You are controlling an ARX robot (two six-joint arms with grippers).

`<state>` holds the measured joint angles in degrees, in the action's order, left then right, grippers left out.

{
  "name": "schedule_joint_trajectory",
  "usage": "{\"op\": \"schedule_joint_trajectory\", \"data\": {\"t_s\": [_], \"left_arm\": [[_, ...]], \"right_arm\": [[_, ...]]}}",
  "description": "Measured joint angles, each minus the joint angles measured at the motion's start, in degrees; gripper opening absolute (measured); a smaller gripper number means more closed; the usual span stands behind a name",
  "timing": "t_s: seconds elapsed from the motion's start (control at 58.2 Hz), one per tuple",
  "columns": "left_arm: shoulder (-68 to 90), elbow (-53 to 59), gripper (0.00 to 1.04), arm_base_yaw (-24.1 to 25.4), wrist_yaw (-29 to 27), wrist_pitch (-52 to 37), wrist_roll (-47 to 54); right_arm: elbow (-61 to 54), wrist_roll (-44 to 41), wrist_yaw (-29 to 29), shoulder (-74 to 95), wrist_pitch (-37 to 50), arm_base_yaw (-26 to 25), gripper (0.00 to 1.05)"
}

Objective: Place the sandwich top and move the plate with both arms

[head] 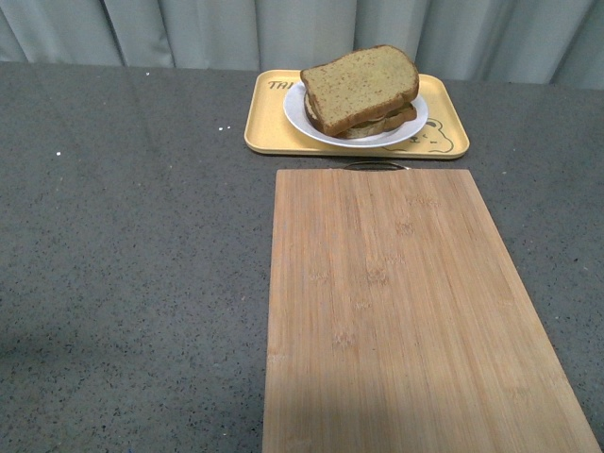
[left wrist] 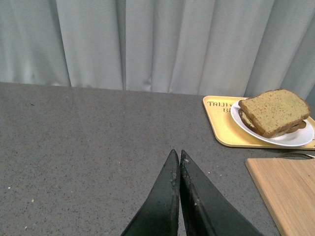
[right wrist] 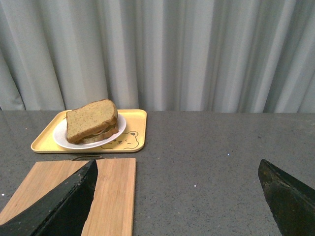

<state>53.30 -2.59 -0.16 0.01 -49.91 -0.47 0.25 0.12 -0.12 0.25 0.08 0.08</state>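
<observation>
The sandwich top, a brown wholemeal slice, lies on top of the stacked sandwich on the white plate. The plate stands on the yellow tray at the back of the table. It shows in the left wrist view too, the slice on the plate, and in the right wrist view, the slice on the plate. Neither arm shows in the front view. My left gripper is shut and empty, well short of the tray. My right gripper is open and empty, far from the plate.
The yellow tray with a bear drawing sits at the table's back edge before grey curtains. A bamboo cutting board lies in front of it, reaching the near edge. Dark speckled tabletop spreads to the left.
</observation>
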Motion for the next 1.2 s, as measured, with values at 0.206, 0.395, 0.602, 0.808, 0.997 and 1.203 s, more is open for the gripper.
{"op": "schedule_joint_trajectory", "data": {"t_s": [0.206, 0.395, 0.602, 0.808, 0.997, 1.203], "left_arm": [[-10.91, 1.44, 0.04, 0.02, -0.02, 9.16, 0.00], [-18.03, 1.49, 0.04, 0.02, -0.02, 15.37, 0.00], [-25.00, 1.51, 0.04, 0.02, -0.02, 21.86, 0.00], [-32.63, 1.51, 0.04, 0.02, -0.02, 29.09, 0.00], [-37.42, 1.53, 0.04, 0.02, -0.02, 33.79, 0.00], [-40.72, 1.51, 0.04, 0.02, -0.02, 37.09, 0.00]], "right_arm": [[0.02, 0.00, 0.00, 0.00, 0.00, 0.00, 0.95], [0.02, 0.00, 0.00, 0.00, 0.00, 0.00, 0.95], [0.02, 0.00, 0.00, 0.00, 0.00, 0.00, 0.95], [0.02, 0.00, 0.00, 0.00, 0.00, 0.00, 0.95], [0.02, 0.00, 0.00, 0.00, 0.00, 0.00, 0.95], [0.02, 0.00, 0.00, 0.00, 0.00, 0.00, 0.95]]}}
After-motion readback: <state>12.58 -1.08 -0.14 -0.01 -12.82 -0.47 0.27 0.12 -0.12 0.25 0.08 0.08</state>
